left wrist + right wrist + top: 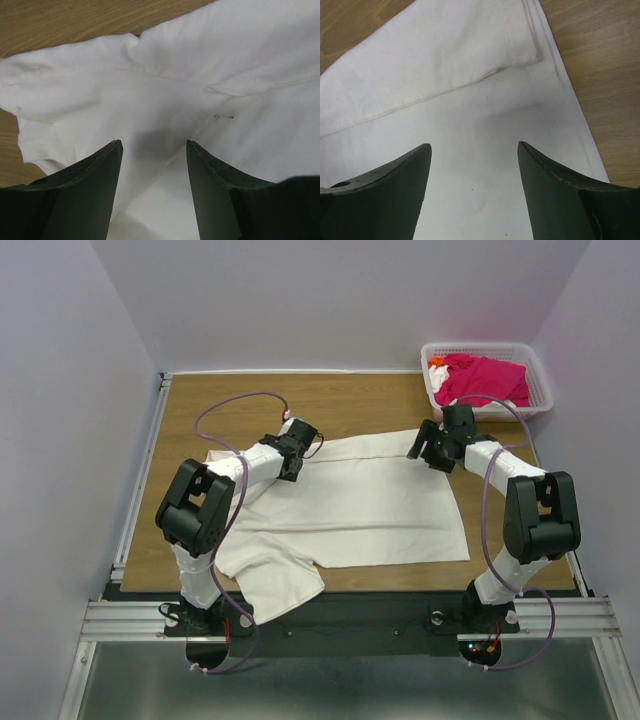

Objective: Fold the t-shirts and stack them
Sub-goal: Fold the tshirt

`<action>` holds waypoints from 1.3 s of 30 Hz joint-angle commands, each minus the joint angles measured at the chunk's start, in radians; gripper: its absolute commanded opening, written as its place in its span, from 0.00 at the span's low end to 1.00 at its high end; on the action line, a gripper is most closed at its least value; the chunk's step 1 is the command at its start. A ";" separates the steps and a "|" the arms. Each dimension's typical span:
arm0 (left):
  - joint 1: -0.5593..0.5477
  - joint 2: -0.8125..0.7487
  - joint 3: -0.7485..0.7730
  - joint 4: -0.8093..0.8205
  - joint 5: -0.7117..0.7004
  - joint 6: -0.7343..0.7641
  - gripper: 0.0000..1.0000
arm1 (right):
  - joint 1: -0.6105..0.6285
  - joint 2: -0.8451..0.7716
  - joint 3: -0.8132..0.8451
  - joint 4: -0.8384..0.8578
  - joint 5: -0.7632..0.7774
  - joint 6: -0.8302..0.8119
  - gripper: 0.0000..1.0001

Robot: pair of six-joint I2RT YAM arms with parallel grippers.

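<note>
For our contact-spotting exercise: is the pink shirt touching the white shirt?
Apart. The top view shows the pink shirt inside the basket at the far corner, the white shirt flat on the table outside it.

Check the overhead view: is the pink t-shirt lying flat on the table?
No, the pink t-shirt sits bunched inside the white basket at the far right.

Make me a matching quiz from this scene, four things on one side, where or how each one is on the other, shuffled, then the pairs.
1 white t-shirt
2 pink t-shirt
3 basket
4 left hand

A far right corner of the table
B open above white cloth
C spread across the table
D bunched in the basket

Pairs: 1-C, 2-D, 3-A, 4-B
</note>
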 commanded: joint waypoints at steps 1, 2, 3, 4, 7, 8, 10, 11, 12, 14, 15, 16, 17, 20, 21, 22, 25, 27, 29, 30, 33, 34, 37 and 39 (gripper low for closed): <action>-0.012 0.002 0.006 0.005 -0.007 0.016 0.66 | 0.004 -0.035 -0.002 0.028 -0.012 0.003 0.76; -0.013 0.003 0.005 0.008 -0.007 0.018 0.66 | 0.004 -0.035 -0.002 0.028 -0.012 0.003 0.76; -0.012 0.006 0.006 0.011 -0.010 0.019 0.66 | 0.004 -0.035 -0.002 0.028 -0.012 0.003 0.76; -0.012 0.014 0.009 0.011 -0.027 0.022 0.65 | 0.004 -0.034 -0.002 0.028 -0.011 0.005 0.76; -0.010 0.031 0.028 0.011 -0.073 0.027 0.59 | 0.004 -0.032 -0.003 0.028 -0.012 0.005 0.76; -0.010 0.034 0.032 0.011 -0.080 0.027 0.56 | 0.004 -0.032 -0.003 0.028 -0.014 0.003 0.76; -0.007 0.046 0.055 0.011 -0.102 0.041 0.49 | 0.005 -0.032 -0.002 0.028 -0.017 0.003 0.76; -0.007 0.051 0.064 0.010 -0.109 0.042 0.47 | 0.005 -0.032 -0.002 0.028 -0.020 0.002 0.76; -0.004 0.057 0.083 0.008 -0.120 0.045 0.46 | 0.005 -0.034 -0.002 0.026 -0.024 0.002 0.76; 0.005 0.063 0.106 0.000 -0.129 0.054 0.46 | 0.004 -0.035 0.000 0.026 -0.024 -0.001 0.76; 0.008 0.068 0.127 -0.001 -0.139 0.058 0.46 | 0.004 -0.037 0.000 0.026 -0.026 -0.001 0.76; 0.014 0.068 0.137 -0.003 -0.142 0.062 0.46 | 0.004 -0.037 0.000 0.026 -0.026 -0.001 0.76; 0.018 0.069 0.144 -0.003 -0.142 0.071 0.46 | 0.005 -0.038 0.001 0.026 -0.028 -0.001 0.76; 0.039 0.075 0.178 0.002 -0.139 0.091 0.45 | 0.005 -0.040 0.003 0.026 -0.031 -0.003 0.76; 0.045 0.077 0.186 0.003 -0.139 0.097 0.45 | 0.004 -0.038 0.006 0.023 -0.029 -0.004 0.76; 0.057 0.083 0.196 0.000 -0.131 0.104 0.46 | 0.004 -0.041 0.006 0.025 -0.029 -0.006 0.76; 0.096 0.089 0.203 0.016 -0.102 0.108 0.46 | 0.004 -0.045 0.006 0.023 -0.031 -0.009 0.76; 0.120 0.095 0.203 0.034 -0.077 0.110 0.45 | 0.004 -0.046 0.006 0.022 -0.032 -0.009 0.76; 0.151 0.124 0.224 0.040 -0.054 0.110 0.45 | 0.005 -0.048 0.006 0.020 -0.038 -0.011 0.76; 0.157 0.135 0.233 0.040 -0.051 0.113 0.45 | 0.004 -0.049 0.006 0.020 -0.038 -0.011 0.76; 0.185 0.172 0.275 0.040 -0.030 0.111 0.45 | 0.004 -0.052 0.004 0.019 -0.041 -0.012 0.76; 0.191 0.183 0.290 0.040 -0.009 0.110 0.45 | 0.005 -0.051 0.001 0.019 -0.043 -0.014 0.76; 0.209 0.188 0.314 0.020 0.010 0.090 0.47 | 0.004 -0.057 -0.002 0.016 -0.043 -0.014 0.76; 0.211 0.160 0.318 -0.004 0.036 0.076 0.50 | 0.004 -0.063 -0.005 0.016 -0.046 -0.018 0.76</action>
